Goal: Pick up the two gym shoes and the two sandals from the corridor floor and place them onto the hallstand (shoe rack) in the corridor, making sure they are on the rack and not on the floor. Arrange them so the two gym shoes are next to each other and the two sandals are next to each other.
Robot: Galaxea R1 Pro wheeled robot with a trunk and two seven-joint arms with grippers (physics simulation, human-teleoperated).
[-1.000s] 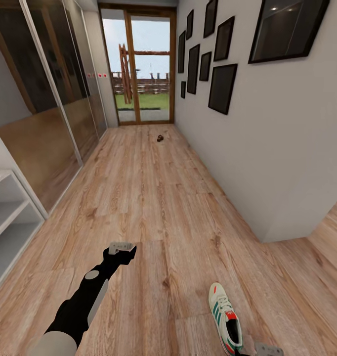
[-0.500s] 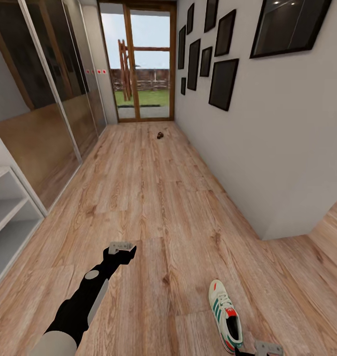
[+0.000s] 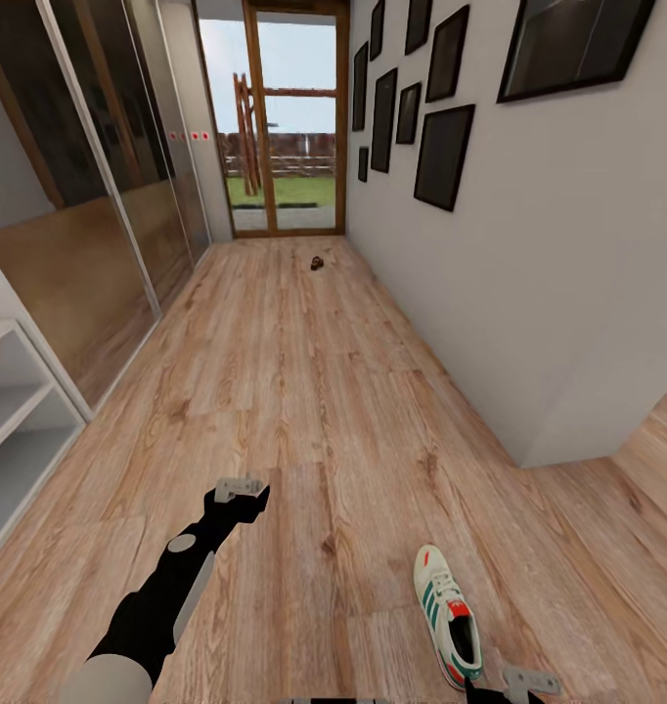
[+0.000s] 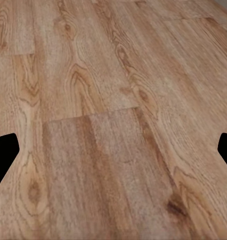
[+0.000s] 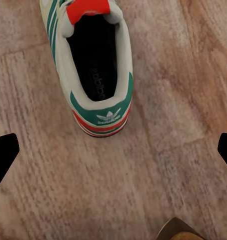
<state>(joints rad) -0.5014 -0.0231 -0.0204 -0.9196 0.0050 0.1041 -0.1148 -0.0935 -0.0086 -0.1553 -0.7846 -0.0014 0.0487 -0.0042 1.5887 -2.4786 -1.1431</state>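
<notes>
One gym shoe (image 3: 448,616), cream with teal stripes and a red tongue, lies on the corridor floor (image 3: 304,391) at the lower right. In the right wrist view the gym shoe (image 5: 93,65) shows heel first, just ahead of my right gripper (image 5: 113,155), which is open with only floor between its fingers. In the head view that right gripper (image 3: 531,682) sits right behind the shoe's heel. My left gripper (image 3: 241,486) hovers open over bare planks (image 4: 113,125). A small brown sandal (image 3: 317,263) lies far down the corridor. The hallstand's white shelf tiers (image 3: 11,411) show at the left edge.
Glass sliding panels (image 3: 89,196) line the left side. A white wall with black picture frames (image 3: 441,156) runs along the right and ends at a corner (image 3: 529,460). A glass door (image 3: 285,127) closes the far end. A tan-brown corner (image 5: 178,231) shows in the right wrist view.
The whole head view has shifted a little, so the camera moved. The left arm keeps its pose, the right one has moved slightly, and both grippers stay open. The shoe lies where it was.
</notes>
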